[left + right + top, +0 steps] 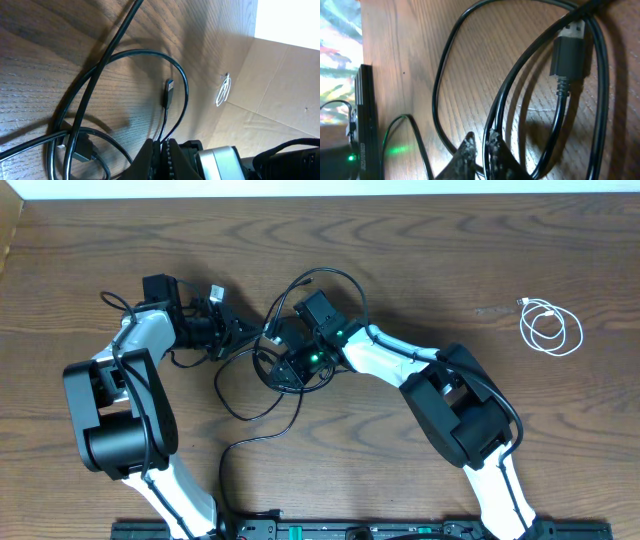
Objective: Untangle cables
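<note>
Overhead: the black cables bunch right between the left gripper and the right gripper, while the white cable is coiled well beyond the right arm. Left wrist: the jaws are clamped on a black strand, its plug straight ahead of the tips. Right wrist: the fingers are almost together at strands running lengthwise ahead. Pinched or not, can't tell.

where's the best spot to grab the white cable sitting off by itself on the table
Probably where the loops of the white cable overlap, pinching across the strands and coming straight down from above. It lies flat in a loose coil on the table, so a sideways approach would likely find nothing raised to catch. Its small plug end looks harder to hit.
</note>
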{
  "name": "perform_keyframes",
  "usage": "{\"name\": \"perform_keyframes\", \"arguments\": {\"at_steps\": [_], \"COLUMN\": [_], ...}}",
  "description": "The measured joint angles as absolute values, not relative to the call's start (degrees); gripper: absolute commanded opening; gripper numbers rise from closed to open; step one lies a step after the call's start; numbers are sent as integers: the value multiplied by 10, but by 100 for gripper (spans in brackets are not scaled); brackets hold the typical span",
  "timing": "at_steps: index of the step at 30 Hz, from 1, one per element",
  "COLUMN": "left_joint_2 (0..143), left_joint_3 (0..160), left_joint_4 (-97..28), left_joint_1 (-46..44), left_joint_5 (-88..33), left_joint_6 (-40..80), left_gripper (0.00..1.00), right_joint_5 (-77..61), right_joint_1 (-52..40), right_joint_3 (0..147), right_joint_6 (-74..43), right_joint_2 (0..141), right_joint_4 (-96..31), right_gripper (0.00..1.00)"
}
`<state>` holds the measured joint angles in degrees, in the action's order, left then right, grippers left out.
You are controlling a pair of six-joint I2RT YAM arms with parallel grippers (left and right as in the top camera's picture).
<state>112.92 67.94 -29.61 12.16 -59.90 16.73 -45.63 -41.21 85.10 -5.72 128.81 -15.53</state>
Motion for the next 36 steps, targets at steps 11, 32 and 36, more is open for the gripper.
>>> {"name": "perform_keyframes", "arguments": {"at_steps": [11,32,36], "left_joint_2": [1129,1127,1126], "left_joint_3": [679,680,680], "left_joint_4": [-302,-331,-331], "left_joint_1": [122,48,48], "left_joint_5": [-490,-343,-344], "left_joint_6": [174,215,223], "left_gripper": [17,17,22], "right_joint_5": [-436,-415,-415], "right_joint_1": [-412,-393,-393], "right_joint_3": [851,851,851], "right_joint_6": [-58,-77,-77], "right_joint_2": [1288,1288,1288], "right_joint_4": [-160,-162,-162], "right_gripper": [36,39,37]}}
